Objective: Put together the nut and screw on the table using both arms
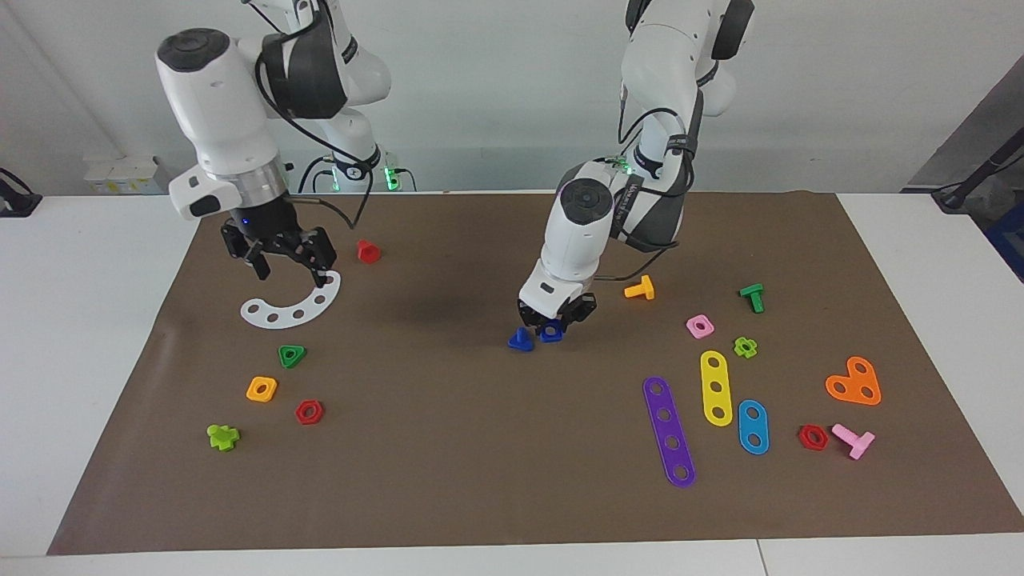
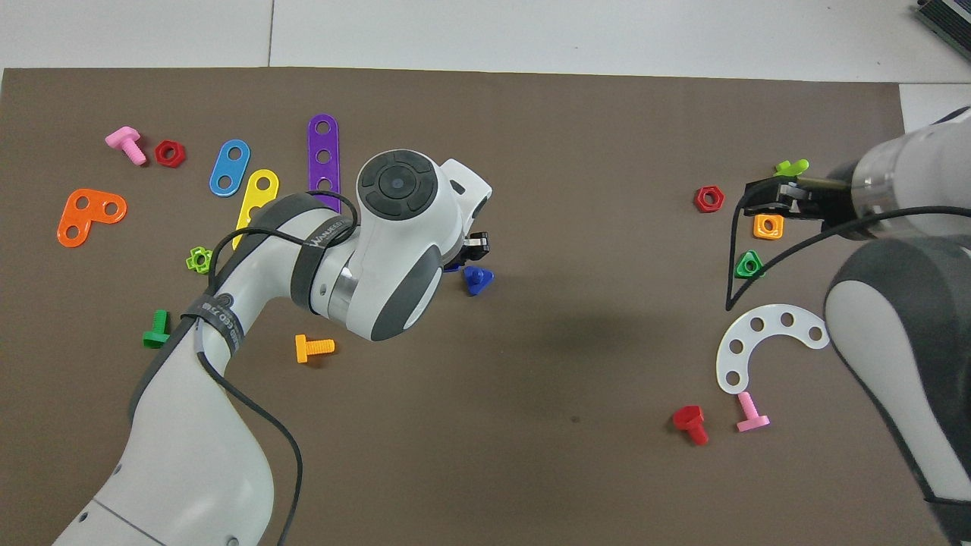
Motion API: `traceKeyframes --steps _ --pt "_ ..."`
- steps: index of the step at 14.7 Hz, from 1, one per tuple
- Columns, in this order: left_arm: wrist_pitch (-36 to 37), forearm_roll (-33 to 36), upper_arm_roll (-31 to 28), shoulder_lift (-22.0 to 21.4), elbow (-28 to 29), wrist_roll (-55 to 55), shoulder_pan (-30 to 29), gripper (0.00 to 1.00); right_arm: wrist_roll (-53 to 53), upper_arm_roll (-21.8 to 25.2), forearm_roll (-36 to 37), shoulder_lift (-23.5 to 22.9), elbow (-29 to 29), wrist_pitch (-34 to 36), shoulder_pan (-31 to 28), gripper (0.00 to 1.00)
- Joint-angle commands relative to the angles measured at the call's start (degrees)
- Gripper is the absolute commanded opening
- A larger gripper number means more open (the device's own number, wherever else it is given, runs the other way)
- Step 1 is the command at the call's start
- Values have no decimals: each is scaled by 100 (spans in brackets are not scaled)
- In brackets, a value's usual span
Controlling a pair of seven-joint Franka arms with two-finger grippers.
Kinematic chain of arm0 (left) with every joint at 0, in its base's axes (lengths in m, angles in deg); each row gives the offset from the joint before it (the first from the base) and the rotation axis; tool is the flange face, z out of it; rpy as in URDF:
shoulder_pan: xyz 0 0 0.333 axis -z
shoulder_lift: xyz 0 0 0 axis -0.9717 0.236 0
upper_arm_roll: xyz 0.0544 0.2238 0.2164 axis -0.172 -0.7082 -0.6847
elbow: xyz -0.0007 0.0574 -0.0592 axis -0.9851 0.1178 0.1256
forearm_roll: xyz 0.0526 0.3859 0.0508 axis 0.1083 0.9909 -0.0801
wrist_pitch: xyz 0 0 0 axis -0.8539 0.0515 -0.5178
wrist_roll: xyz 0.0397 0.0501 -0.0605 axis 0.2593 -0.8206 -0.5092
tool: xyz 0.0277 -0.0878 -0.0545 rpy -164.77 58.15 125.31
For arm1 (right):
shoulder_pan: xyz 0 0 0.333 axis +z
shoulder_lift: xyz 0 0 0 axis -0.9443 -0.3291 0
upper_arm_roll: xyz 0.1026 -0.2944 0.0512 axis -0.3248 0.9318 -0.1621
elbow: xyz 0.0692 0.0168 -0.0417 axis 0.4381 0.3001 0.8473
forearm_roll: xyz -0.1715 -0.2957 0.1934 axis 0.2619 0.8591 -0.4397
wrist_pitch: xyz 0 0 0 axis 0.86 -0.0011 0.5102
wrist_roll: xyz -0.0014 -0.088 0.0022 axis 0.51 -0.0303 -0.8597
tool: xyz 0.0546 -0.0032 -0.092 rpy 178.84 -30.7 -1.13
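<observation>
**Left claw holding the nut above mid-mat**

The right claw (image 1: 290,254) is held raised over the white curved plate (image 1: 293,306), fingers spread wide. The left arm is bent steeply down; the left claw (image 1: 558,318) is closed around the nut (image 1: 551,331) above the table (image 1: 448,448). The screw (image 1: 521,341) rests on the mat, head down, shaft upright.

Nut (image 1: 551,330) mostly hidden under left pincer (image 1: 555,322); grip unclear; arm tops cut off.

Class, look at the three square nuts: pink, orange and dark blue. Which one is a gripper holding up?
The dark-blue nut, above mid-mat near the blue screw: the left gripper holds it up off the mat. The pink nut and orange nut lie untouched.
</observation>
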Motion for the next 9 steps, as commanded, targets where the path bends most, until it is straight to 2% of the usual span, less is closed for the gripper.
traceKeyframes --steps 1,4,6,9 --pt "137 -110 -117 238 -320 -189 257 0 -495 -77 -154 99 -511 919 -356 100" --pt "128 -83 -125 326 -426 -321 363 0 -925 -77 -48 107 -1171 1817 -585 100" --pt "128 -83 -125 335 -426 -322 381 0 -944 -77 -30 142 -1216 2038 -612 100" --pt "110 -57 -125 335 -400 -322 381 0 -900 -86 -30 248 -1032 2021 -629 100"
